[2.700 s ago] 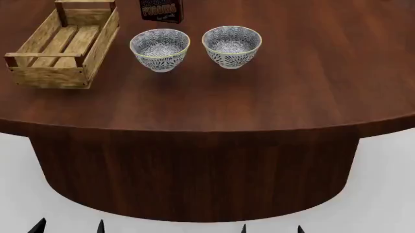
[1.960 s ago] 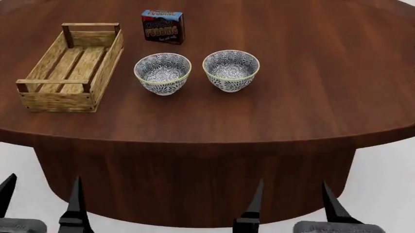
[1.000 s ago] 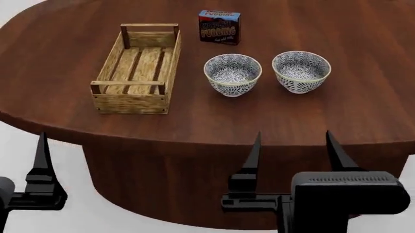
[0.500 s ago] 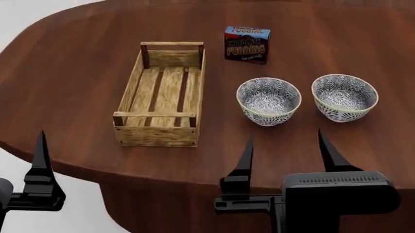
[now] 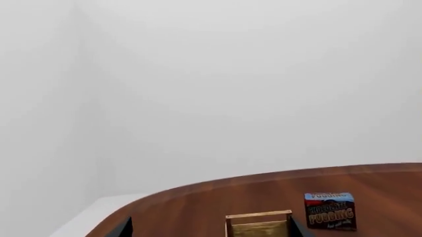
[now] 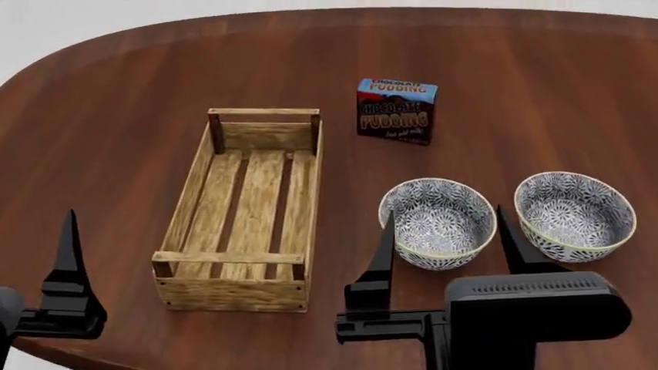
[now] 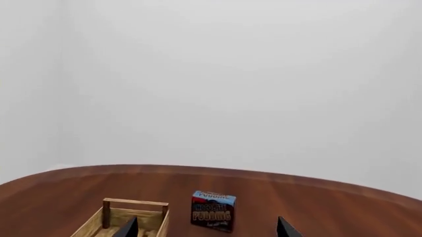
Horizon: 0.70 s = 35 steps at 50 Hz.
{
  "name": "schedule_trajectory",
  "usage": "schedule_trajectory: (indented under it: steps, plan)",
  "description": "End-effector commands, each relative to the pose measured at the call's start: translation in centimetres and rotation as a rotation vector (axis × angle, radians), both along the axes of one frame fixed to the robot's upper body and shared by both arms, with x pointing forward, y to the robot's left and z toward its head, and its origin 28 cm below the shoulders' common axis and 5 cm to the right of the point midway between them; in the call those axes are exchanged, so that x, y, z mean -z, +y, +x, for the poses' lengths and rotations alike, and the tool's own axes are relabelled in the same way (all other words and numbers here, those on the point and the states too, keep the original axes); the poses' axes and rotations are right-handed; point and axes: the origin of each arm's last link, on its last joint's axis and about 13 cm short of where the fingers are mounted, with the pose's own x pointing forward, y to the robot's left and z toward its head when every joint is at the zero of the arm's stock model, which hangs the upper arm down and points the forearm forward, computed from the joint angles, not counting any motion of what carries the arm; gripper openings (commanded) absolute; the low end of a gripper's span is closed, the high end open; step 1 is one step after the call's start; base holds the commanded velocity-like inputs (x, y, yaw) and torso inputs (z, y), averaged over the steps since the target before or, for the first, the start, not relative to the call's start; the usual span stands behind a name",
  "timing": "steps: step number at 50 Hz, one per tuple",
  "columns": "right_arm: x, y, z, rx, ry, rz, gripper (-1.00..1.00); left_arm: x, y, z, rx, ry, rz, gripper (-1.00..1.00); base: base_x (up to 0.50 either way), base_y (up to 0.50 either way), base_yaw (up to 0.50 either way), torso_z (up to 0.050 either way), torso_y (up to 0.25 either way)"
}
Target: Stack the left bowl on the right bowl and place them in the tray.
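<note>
Two blue-and-white patterned bowls stand side by side on the dark wood table: the left bowl point(image 6: 437, 223) and the right bowl point(image 6: 574, 214). To their left lies the light-wood tray point(image 6: 191, 202), with nothing in it. My right gripper point(image 6: 444, 214) hovers open at the near side of the left bowl, holding nothing. My left gripper point(image 5: 209, 229) is open too. Only one of its fingers point(image 6: 68, 258) shows in the head view, near the table's front left, away from the tray. Both wrist views show the tray's far end point(image 5: 258, 216) point(image 7: 135, 202).
A dark chocolate pudding box point(image 6: 396, 110) point(image 5: 329, 211) point(image 7: 212, 211) stands upright behind the bowls, right of the tray's far end. The table point(image 6: 123, 100) is round-edged, with its rim point(image 6: 26, 69) curving away at the left. Beyond it is plain white.
The head view has closed in over the table, so the tray, bowls and box sit lower and larger. Both grippers keep their place in view. Nothing on the table has moved.
</note>
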Motion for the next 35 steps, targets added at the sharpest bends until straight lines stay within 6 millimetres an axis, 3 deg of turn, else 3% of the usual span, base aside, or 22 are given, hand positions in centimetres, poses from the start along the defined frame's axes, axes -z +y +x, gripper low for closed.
schedule_trajectory:
  steps: [1,35]
  plan:
    - [0.08,0.06,0.05,-0.003,0.004,-0.002,1.0,-0.06,-0.03,-0.08,0.003,-0.002,0.006,1.0,0.5,0.0,0.0,0.0,0.0]
    - [0.33,0.12,0.3,-0.002,0.018,0.007,1.0,-0.17,0.09,-0.16,-0.001,-0.004,0.011,1.0,0.5,0.0,0.0,0.0,0.001]
